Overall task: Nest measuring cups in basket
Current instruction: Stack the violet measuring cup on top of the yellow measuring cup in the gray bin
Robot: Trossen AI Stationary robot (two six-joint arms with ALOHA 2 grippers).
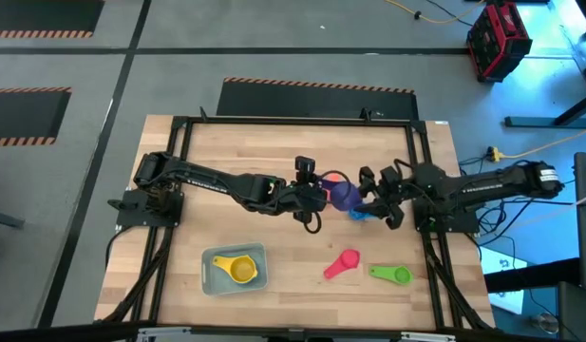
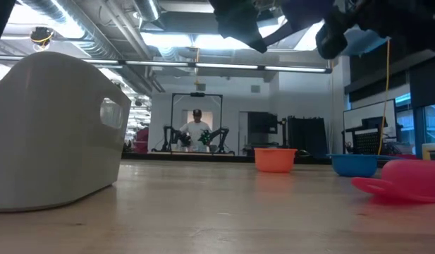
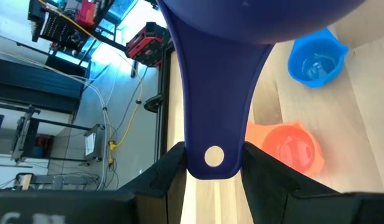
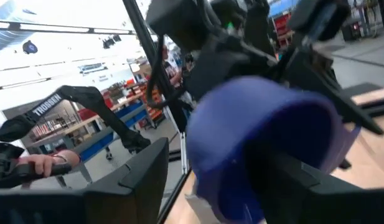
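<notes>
My left gripper (image 1: 316, 195) is shut on the purple measuring cup (image 1: 345, 193), which hangs in the air over the table's middle. My right gripper (image 1: 376, 198) faces it from the right, open, with the cup's bowl (image 4: 266, 143) between its fingers. One finger (image 4: 148, 171) stands clear of the bowl. The basket (image 1: 215, 277) sits near the front edge with the yellow cup (image 1: 243, 270) lying in it. The blue cup (image 3: 313, 59) and the orange cup (image 3: 291, 146) stand on the table under the arms. The pink cup (image 1: 342, 264) and the green cup (image 1: 391, 275) lie at the front right. My left gripper pinches the free end of the purple cup's flat handle (image 3: 195, 165), by the hanging hole, between its two fingers. The fingers come from the table's left and slant downward, in line with the handle. The cup is lifted clear, its bowl away from the gripper. My right gripper: whether it touches the bowl, I cannot tell.
A black frame (image 1: 421, 152) borders the wooden table. In the low view the basket (image 2: 55, 134) looms at the left and the pink cup (image 2: 407, 182) lies at the right. A person stands far off in the room beyond the table.
</notes>
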